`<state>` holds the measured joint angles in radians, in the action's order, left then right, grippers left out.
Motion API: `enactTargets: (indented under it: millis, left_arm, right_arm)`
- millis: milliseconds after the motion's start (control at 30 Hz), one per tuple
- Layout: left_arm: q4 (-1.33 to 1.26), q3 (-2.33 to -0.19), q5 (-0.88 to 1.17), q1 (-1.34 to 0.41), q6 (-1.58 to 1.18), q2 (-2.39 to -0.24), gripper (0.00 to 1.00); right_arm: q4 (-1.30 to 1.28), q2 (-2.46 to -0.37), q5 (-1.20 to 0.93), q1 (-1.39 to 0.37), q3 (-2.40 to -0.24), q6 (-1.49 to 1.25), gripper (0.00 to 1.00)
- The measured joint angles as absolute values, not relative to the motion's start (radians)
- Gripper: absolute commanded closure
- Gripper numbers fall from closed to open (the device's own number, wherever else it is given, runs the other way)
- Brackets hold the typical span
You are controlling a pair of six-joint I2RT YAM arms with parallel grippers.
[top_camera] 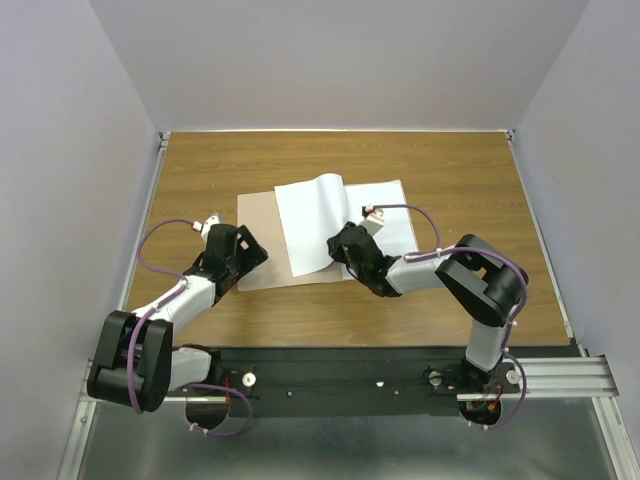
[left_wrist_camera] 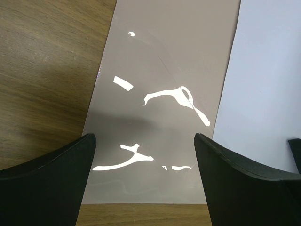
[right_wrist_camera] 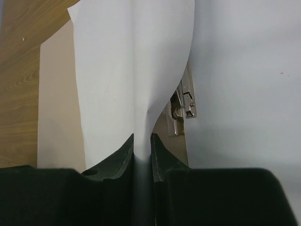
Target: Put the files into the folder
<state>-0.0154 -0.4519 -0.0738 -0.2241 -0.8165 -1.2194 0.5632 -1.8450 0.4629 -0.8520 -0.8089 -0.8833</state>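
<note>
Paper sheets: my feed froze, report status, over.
Left jaws open over folder. Right jaws shut on one sheet, lifted and curled. Other sheet flat alongside. Metal clip showing beneath lifted sheet.

Bright light from above makes white shiny spots on the folder (left_wrist_camera: 155,61), and a soft shadow crosses it.

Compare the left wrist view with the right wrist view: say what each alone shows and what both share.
Only the left wrist view: the left gripper, jaws wide open and empty, over the folder, whose glossy leaf throws bright glare. Only the right wrist view: the right gripper, jaws pinching a curled white sheet, and a metal clip beside it. Both: the pinkish-tan folder, white paper and the wooden table.
</note>
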Motion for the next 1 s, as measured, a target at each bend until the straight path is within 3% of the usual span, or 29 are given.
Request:
enactTargets:
  millis: [633,667,800,1000]
  left_arm:
    - [-0.025,-0.450,-0.066,-0.223,-0.817,-1.221,0.05]
    - [-0.025,-0.450,-0.066,-0.223,-0.817,-1.221,0.05]
    - [-0.028,-0.448,-0.065,-0.223,-0.817,-1.221,0.05]
    - [-0.029,-0.448,-0.063,-0.223,-0.817,-1.221,0.05]
  right_arm:
    - [0.565,-1.930,0.417,-0.903,-0.866,-0.915,0.73]
    - [0.565,-1.930,0.417,-0.907,-0.866,-0.913,0.71]
    - [0.562,-1.930,0.417,-0.911,-0.866,-0.903,0.44]
    - [0.442,-1.893,0.453,-0.912,-0.906,-0.903,0.31]
